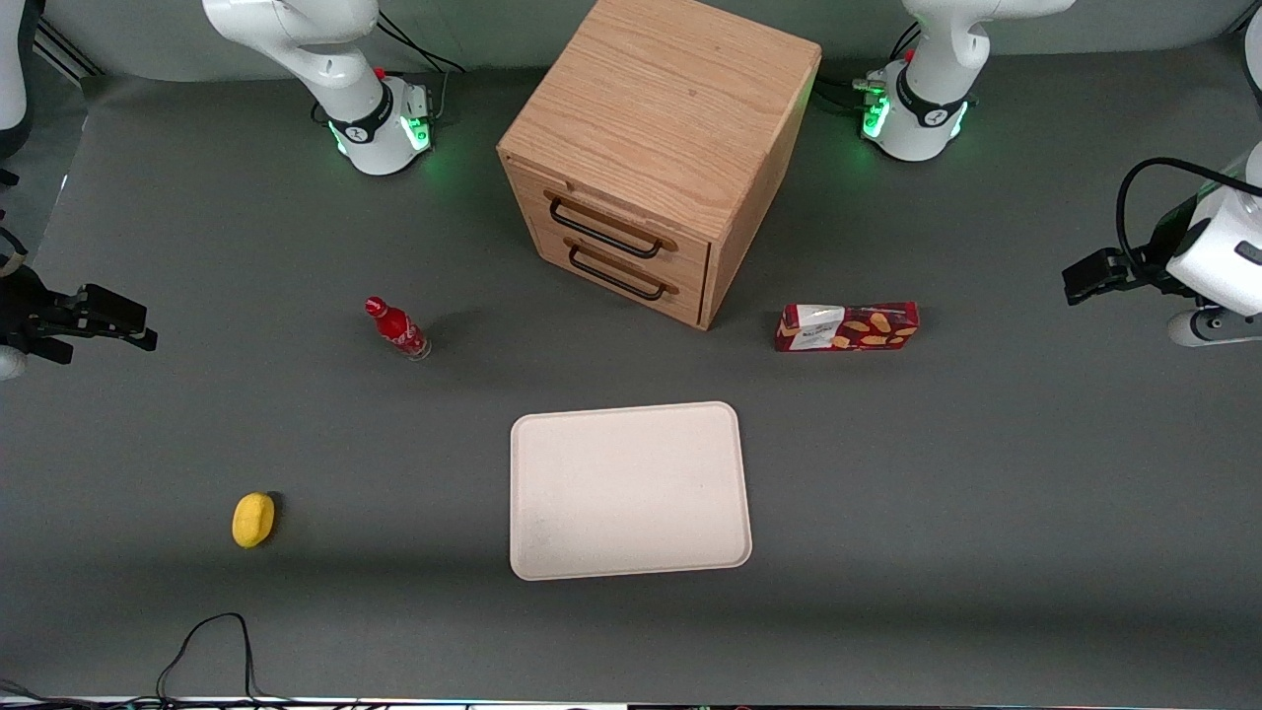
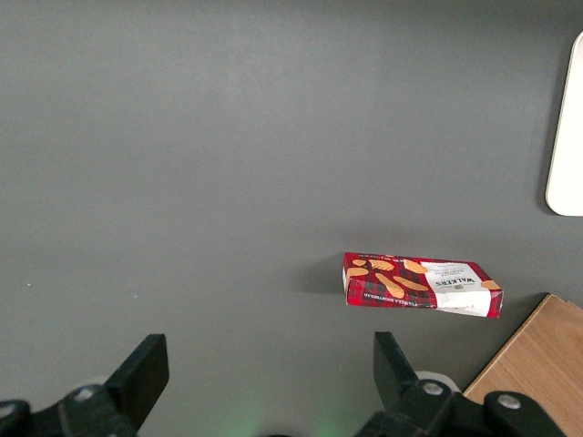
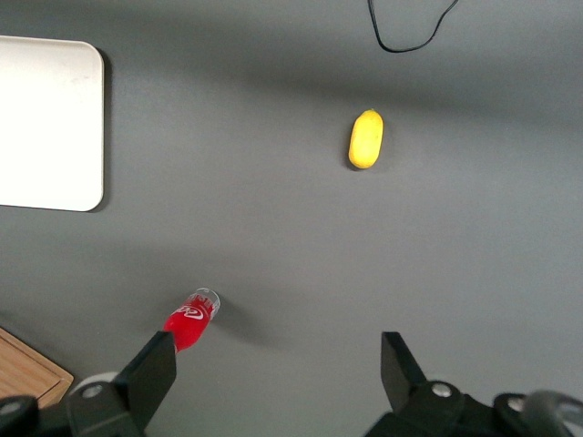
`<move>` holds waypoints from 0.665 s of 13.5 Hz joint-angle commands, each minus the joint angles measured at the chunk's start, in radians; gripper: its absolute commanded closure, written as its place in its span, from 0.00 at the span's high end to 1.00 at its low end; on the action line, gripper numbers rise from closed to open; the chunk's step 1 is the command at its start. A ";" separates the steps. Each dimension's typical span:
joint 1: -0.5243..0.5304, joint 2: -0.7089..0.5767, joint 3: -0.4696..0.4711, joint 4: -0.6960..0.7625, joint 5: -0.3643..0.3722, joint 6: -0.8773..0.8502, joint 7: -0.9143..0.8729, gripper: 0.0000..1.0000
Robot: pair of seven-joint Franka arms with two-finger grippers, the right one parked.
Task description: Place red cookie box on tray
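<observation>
The red cookie box point(image 1: 846, 326) lies flat on the grey table beside the wooden cabinet, its white panel end toward the cabinet. In the left wrist view the cookie box point(image 2: 419, 284) rests with its long side showing. The cream-white tray point(image 1: 527, 493) sits nearer the front camera than the box, with nothing on it; its rounded edge also shows as the tray point(image 2: 569, 137). My gripper point(image 1: 1080, 281) hovers at the working arm's end of the table, well apart from the box. The gripper point(image 2: 271, 355) is open, with only bare table between its fingers.
A wooden two-drawer cabinet point(image 1: 661, 148) stands at the middle back, its corner point(image 2: 537, 364) close to the box. A small red bottle point(image 1: 396, 328) and a yellow oval object point(image 1: 253, 519) lie toward the parked arm's end. A black cable point(image 1: 212, 641) loops near the front edge.
</observation>
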 commanded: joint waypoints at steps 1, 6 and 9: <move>-0.014 0.005 0.008 0.025 -0.001 -0.032 0.002 1.00; -0.016 -0.070 0.006 -0.030 -0.032 -0.092 0.002 1.00; -0.025 -0.092 0.005 -0.061 -0.035 -0.072 -0.001 1.00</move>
